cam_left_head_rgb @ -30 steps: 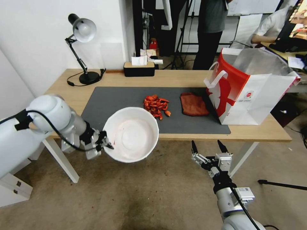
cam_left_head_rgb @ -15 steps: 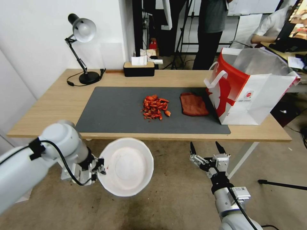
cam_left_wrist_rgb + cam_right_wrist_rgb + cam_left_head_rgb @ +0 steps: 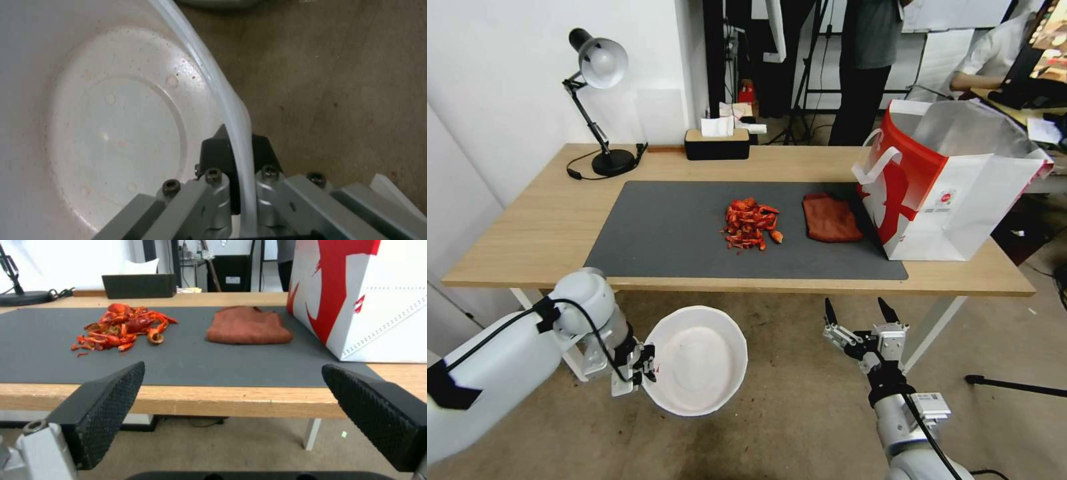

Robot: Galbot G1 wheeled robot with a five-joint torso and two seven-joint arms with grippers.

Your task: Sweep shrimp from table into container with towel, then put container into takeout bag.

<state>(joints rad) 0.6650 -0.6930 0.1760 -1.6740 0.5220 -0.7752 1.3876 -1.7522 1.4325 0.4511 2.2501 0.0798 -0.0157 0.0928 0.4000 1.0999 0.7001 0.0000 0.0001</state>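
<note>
- Two grippers are mine to mind: the left gripper (image 3: 642, 363) pinches the near rim of the container (image 3: 697, 360), one finger inside the wall and one outside, as the left wrist view shows at the fingers (image 3: 217, 156).
- I hold that white bowl below the table's front edge, out over the floor, its mouth tilted up toward my head camera; it is empty apart from faint reddish specks.
- The right gripper (image 3: 859, 309) hangs wide apart with nothing between its pads (image 3: 111, 386), low in front of the table (image 3: 547, 220) and aimed across the dark mat (image 3: 654, 233).
- Past it, the shrimp (image 3: 750, 223) sit in a heap mid-mat, with the rust-red towel (image 3: 830, 218) just beside them and the takeout bag (image 3: 960, 193) standing open right next to the towel.
- My judgement: I want the bowl's rim tucked just under the table edge, directly in front of the heap, tilted enough to catch but not spill.
- A rim pinch is a weak hold, so I would keep the bowl steady and level it gently.
- The towel needs a firm grab before any sweeping toward me.
</note>
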